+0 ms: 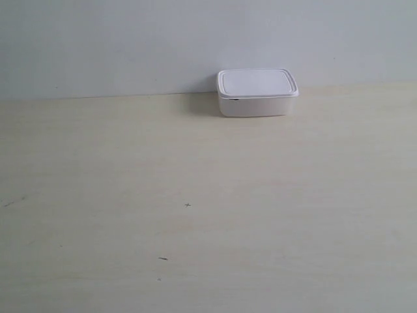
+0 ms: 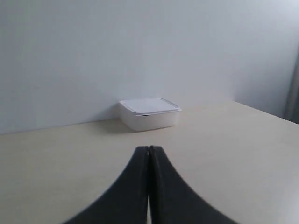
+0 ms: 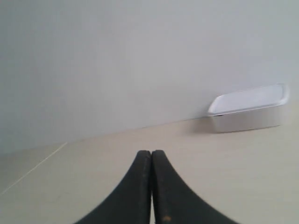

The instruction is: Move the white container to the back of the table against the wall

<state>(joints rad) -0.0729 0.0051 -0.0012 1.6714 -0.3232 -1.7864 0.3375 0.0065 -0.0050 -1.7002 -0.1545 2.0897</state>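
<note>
The white container [image 1: 257,92] stands lid-on at the far edge of the table [image 1: 195,195], its back side at the wall [image 1: 130,39]. The left wrist view shows the white container [image 2: 149,113] well beyond my left gripper [image 2: 149,149], which is shut on nothing, its black fingers pressed together. In the right wrist view the white container [image 3: 249,109] lies far off to one side of my right gripper [image 3: 151,153], also shut and empty. Neither arm appears in the exterior view.
A few small dark specks [image 1: 187,205] mark the cream tabletop. A dark vertical edge [image 2: 293,88] shows at the border of the left wrist view. A thin seam line [image 3: 35,167] crosses the surface in the right wrist view.
</note>
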